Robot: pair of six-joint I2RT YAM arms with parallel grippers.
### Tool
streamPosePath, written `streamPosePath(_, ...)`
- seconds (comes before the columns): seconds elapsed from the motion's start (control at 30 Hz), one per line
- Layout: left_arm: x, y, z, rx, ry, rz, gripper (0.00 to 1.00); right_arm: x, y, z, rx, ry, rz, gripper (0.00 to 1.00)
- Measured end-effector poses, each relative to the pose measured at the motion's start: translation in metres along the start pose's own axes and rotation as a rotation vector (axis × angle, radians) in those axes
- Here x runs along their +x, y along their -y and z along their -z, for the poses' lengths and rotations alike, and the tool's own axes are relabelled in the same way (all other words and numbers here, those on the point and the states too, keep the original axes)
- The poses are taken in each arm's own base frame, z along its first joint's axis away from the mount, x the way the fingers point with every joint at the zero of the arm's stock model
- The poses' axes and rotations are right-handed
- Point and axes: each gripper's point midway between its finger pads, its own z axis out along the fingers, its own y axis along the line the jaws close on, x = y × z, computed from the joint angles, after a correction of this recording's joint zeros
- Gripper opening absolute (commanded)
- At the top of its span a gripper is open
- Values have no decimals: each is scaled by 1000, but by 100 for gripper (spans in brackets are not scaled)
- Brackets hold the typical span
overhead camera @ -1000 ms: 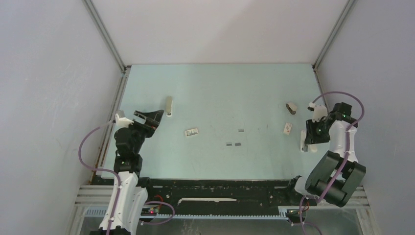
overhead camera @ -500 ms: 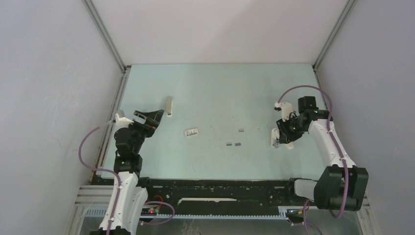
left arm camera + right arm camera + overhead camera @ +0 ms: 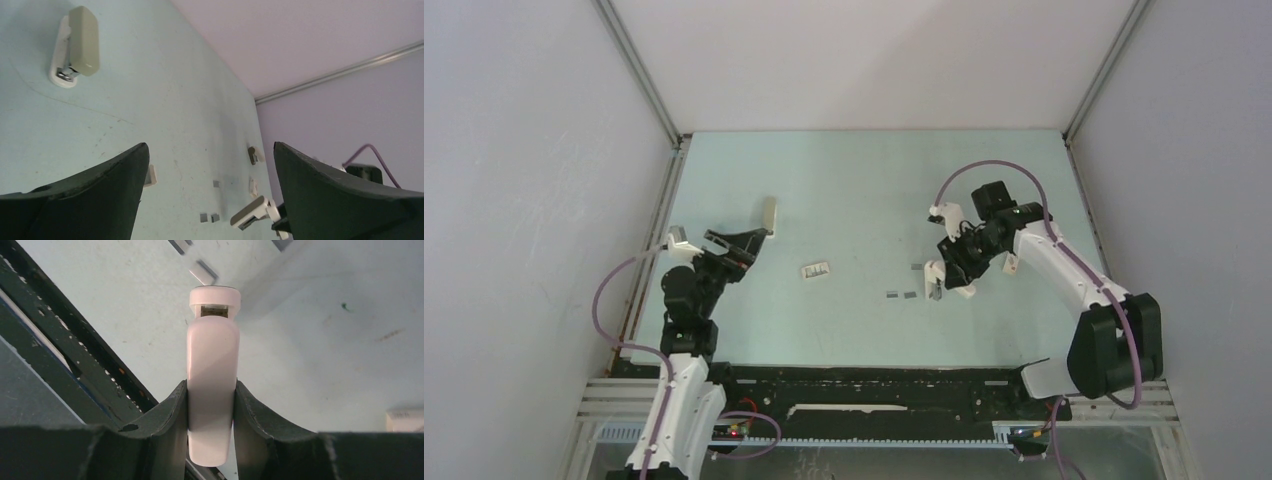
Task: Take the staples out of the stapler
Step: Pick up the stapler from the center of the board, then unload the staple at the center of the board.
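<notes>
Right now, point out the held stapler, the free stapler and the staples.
Held stapler (image 3: 212, 370): right wrist view, white body.
Free stapler (image 3: 84, 40): left wrist view, beige top.
Staples (image 3: 909, 295): top view, three small dark pieces.

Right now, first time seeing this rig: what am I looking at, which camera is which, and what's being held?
Two robot arms are bolted at the near edge of a pale green table. The wide picture looks down from above and behind them. The other two come from a small camera on each wrist, so you see each pincer's own fingers. The right pincer is clamped on a white stapler, close to a few tiny dark staples lying on the table. The left pincer is open and holds nothing. Also on the table are a small white box and a second, beige stapler.
</notes>
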Motion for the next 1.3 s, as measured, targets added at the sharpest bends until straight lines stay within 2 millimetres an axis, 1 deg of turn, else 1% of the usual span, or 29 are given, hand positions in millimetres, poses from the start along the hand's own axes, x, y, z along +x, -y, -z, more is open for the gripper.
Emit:
streamPosePath(0.1, 10, 8, 0, 43, -26, -18, 100, -13, -5, -8, -43, 11, 13, 0)
streamPosePath(0.27, 41, 22, -2, 125, -120, -57, 100, -28, -8, -16, -101, 33, 6, 0)
streamPosePath(0.43, 69, 28, -4, 188, -202, -92, 100, -33, -13, -20, -150, 51, -16, 0)
streamPosePath(0.53, 82, 34, -6, 222, -242, -109, 100, -34, -15, -19, -177, 65, -33, 0)
streamPosePath(0.63, 102, 39, -8, 253, -302, -121, 100, -38, -17, -17, -202, 83, -47, 0)
streamPosePath(0.77, 141, 30, -10, 233, -428, -121, 100, -42, -17, -14, -226, 110, -67, 0)
streamPosePath(0.87, 161, 31, -13, 232, -498, -123, 100, -44, -16, -12, -242, 128, -89, 0)
streamPosePath(0.93, 169, 39, -17, 246, -525, -127, 100, -45, -15, -10, -250, 140, -103, 0)
streamPosePath(1.07, 179, 58, -24, 300, -551, -132, 100, -47, -13, -6, -266, 163, -132, 0)
streamPosePath(1.13, 184, 64, -26, 322, -567, -132, 100, -48, -12, -4, -274, 173, -148, 0)
streamPosePath(1.3, 204, 68, -30, 337, -621, -125, 100, -51, -9, 1, -292, 202, -177, 0)
